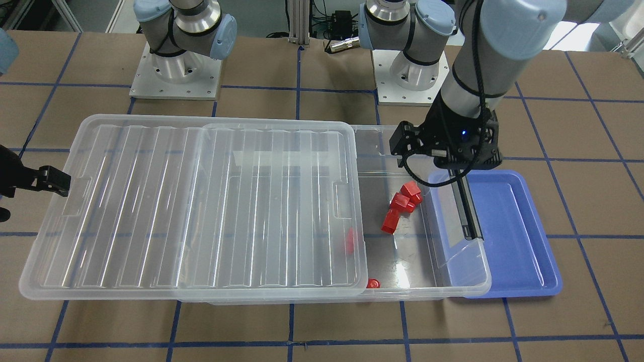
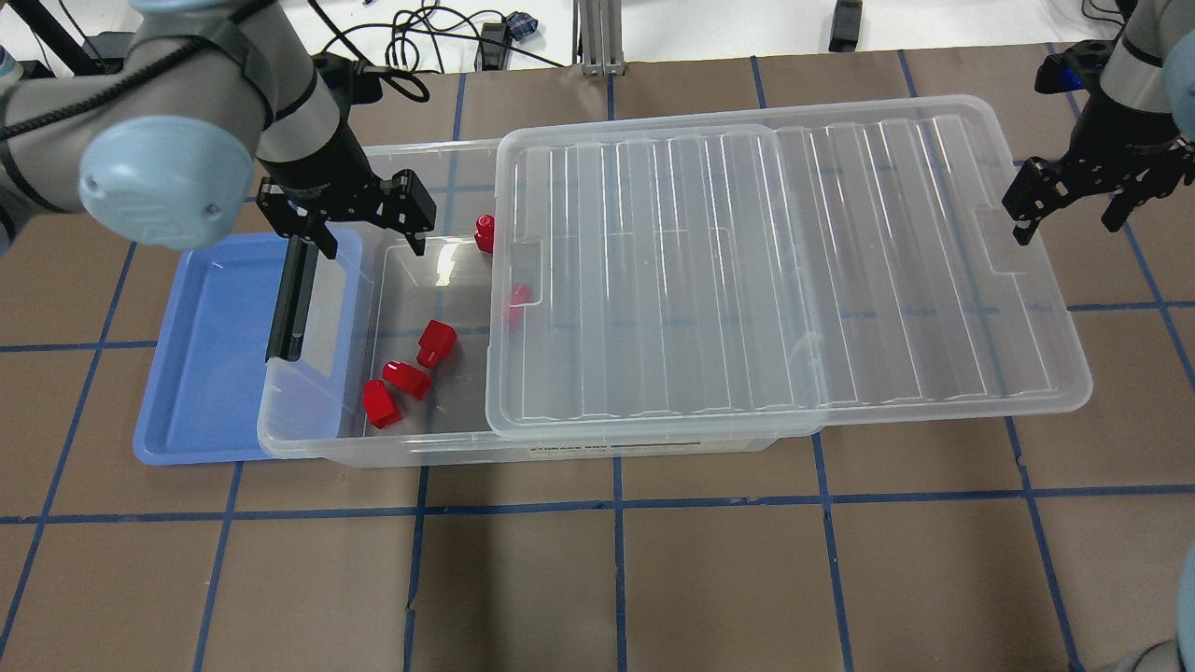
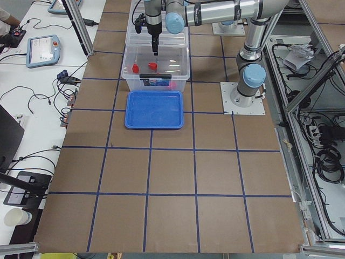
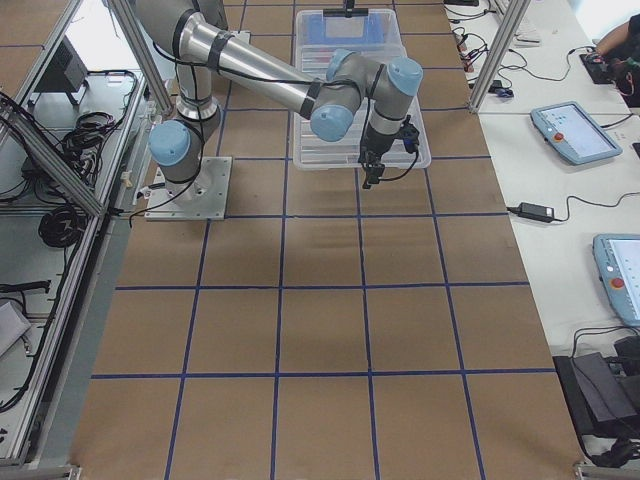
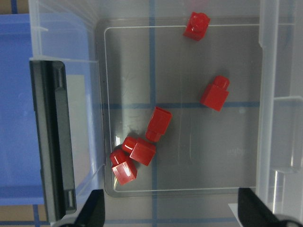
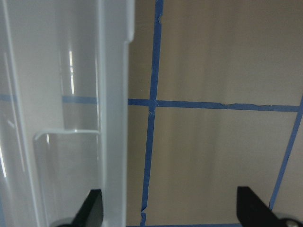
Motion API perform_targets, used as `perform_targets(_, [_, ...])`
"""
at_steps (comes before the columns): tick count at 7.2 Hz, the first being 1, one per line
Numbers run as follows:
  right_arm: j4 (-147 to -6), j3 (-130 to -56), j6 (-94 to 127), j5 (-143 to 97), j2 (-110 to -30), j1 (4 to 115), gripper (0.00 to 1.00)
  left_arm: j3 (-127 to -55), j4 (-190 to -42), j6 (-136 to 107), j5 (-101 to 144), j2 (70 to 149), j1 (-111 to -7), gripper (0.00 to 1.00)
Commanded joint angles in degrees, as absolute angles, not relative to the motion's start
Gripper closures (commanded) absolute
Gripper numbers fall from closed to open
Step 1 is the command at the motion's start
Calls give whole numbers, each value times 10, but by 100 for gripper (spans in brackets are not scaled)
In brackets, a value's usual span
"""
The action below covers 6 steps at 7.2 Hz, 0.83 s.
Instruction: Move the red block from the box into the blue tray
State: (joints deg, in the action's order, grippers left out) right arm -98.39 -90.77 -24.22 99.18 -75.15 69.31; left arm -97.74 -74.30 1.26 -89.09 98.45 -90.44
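Several red blocks lie on the floor of the clear box (image 2: 448, 446) at its uncovered end: three close together (image 2: 406, 378), one by the far wall (image 2: 485, 233), one under the lid's edge (image 2: 518, 297). They also show in the left wrist view (image 5: 142, 150). The blue tray (image 2: 215, 355) lies against the box's latch end and is empty. My left gripper (image 2: 369, 229) hangs open and empty above that end, over the blocks (image 5: 173, 213). My right gripper (image 2: 1069, 210) is open and empty beside the lid's far end.
The ribbed lid (image 2: 794, 261) is slid sideways and covers most of the box, overhanging its right end. The black latch bar (image 2: 291, 299) stands between the tray and the blocks. Both arm bases (image 1: 176, 75) stand behind the box.
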Motion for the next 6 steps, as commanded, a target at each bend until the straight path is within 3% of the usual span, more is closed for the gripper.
perform_targets(1, [-985,-906,-243,996,-751,693,0,-1045,-650,25,-890,1001,-906,0])
perform_targets(6, [-998,-909,-243,1000,-751,693,0,-1145,-490,68,-890,1036,-908,0])
